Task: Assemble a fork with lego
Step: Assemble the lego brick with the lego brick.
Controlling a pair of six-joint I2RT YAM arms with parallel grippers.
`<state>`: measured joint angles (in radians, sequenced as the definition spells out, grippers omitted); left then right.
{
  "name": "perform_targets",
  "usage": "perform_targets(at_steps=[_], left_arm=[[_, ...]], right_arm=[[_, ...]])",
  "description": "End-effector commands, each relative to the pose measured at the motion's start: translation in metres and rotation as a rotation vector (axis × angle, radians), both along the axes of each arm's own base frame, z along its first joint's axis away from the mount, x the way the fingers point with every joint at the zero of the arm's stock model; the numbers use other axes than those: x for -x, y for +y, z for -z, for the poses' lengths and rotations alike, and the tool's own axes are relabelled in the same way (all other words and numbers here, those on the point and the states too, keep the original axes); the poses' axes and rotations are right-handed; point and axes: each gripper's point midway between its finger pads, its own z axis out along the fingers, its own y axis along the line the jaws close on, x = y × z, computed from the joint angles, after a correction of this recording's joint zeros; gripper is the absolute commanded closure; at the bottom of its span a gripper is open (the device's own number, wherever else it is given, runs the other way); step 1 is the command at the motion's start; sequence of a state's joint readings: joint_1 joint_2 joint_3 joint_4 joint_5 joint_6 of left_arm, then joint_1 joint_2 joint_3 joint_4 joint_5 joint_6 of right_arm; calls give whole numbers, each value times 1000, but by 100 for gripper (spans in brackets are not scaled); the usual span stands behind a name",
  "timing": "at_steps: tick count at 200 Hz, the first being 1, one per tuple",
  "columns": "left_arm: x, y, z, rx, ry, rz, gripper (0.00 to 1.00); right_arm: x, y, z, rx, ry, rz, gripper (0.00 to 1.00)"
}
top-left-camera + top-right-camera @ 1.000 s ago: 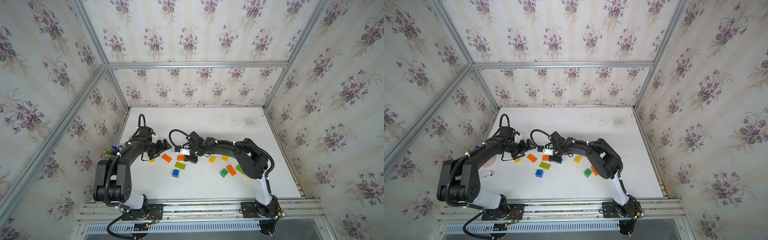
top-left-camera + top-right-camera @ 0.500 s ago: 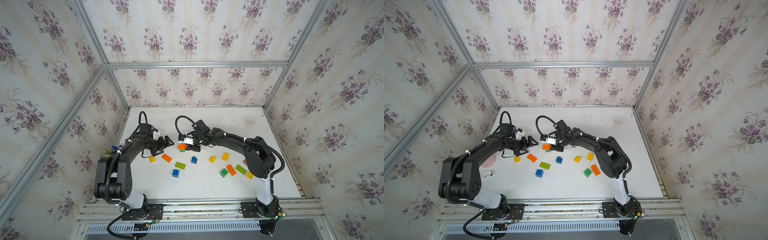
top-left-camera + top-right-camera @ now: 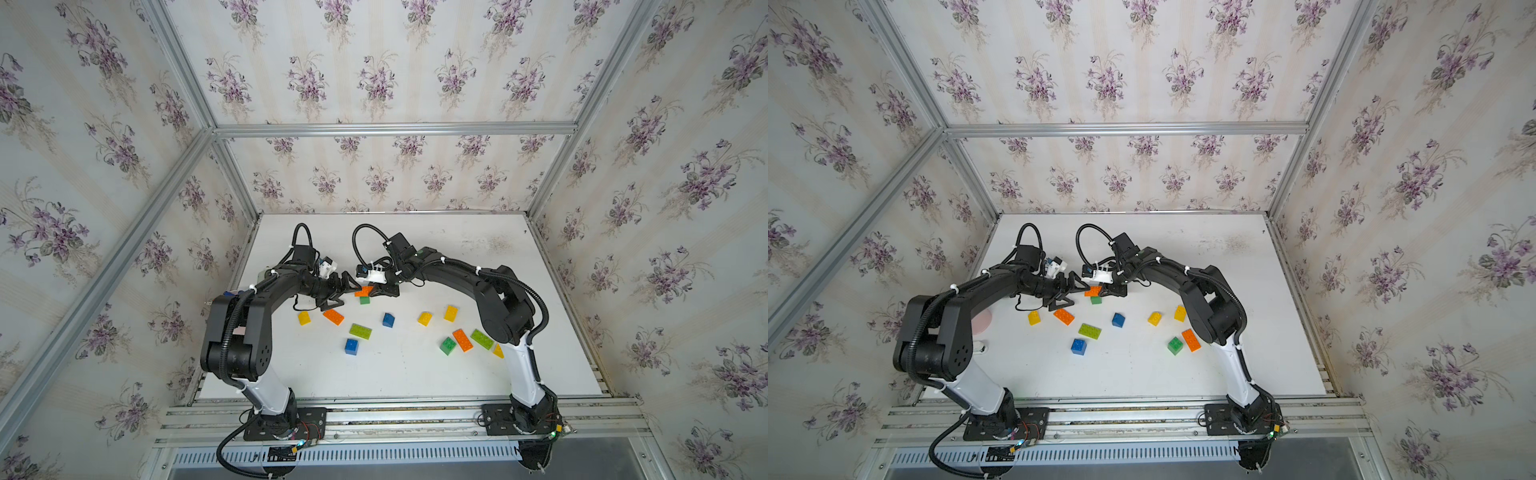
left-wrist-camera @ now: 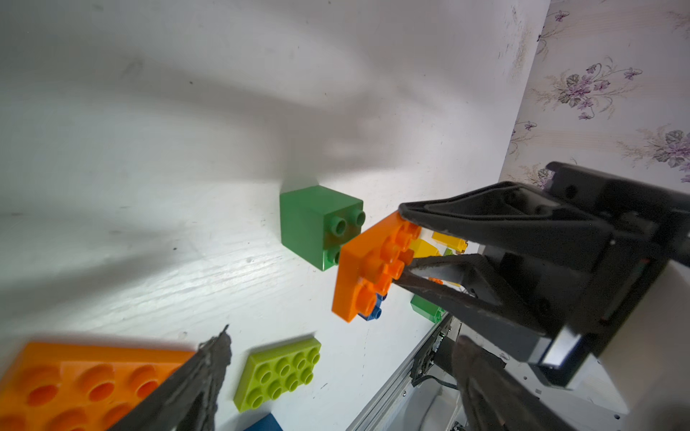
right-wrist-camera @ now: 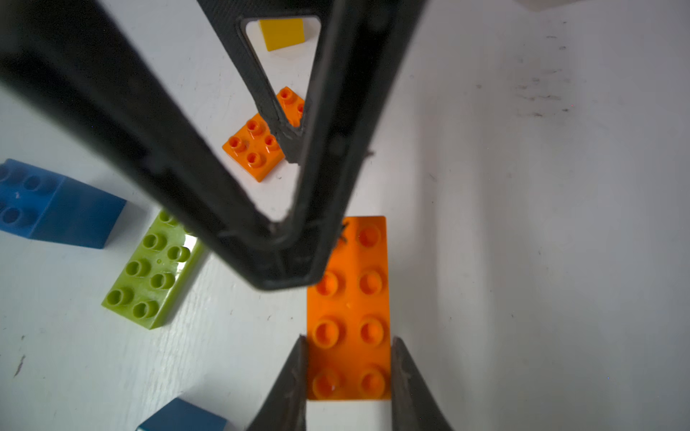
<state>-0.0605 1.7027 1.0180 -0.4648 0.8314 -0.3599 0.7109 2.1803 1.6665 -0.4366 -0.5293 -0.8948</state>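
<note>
My right gripper [image 5: 349,373] is shut on one end of a long flat orange lego plate [image 5: 349,298], held in the air over the back-left part of the table [image 3: 415,386]. In both top views the plate [image 3: 365,291] [image 3: 1093,291] hangs just above a dark green brick [image 3: 365,300]. My left gripper [image 3: 345,293] faces it, open, with its fingers [image 4: 201,380] spread on either side of the plate's free end [image 4: 367,272] and not touching it. Seen from the right wrist, one left finger [image 5: 283,261] overlaps that end.
Loose lego lies on the table in front of the grippers: a yellow brick [image 3: 304,318], an orange plate [image 3: 333,316], a lime plate [image 3: 360,331], two blue bricks [image 3: 388,320] [image 3: 351,346]. More bricks [image 3: 462,340] cluster near the right arm. A pink disc [image 3: 982,320] lies at the left.
The right gripper has carried the orange plate up and towards the back. The left gripper has moved right to meet it, and its fingers now flank the plate's free end.
</note>
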Motion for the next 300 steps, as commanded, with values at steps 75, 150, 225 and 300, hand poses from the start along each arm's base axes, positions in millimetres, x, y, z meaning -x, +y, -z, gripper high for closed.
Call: perform_targets(at_steps=[75,150,225,300], left_arm=[[-17,-12,16,36,10,5,23],[-19,-15,28,48,27,4,26],[-17,-16,37,56,40,1,33],[-12,-12,49,44,64,-7,41]], right_arm=[[3,-6,16,33,57,-36,78],[0,-1,9,41,67,-37,78],[4,0,14,74,72,-42,78],[-1,1,21,132,71,-8,77]])
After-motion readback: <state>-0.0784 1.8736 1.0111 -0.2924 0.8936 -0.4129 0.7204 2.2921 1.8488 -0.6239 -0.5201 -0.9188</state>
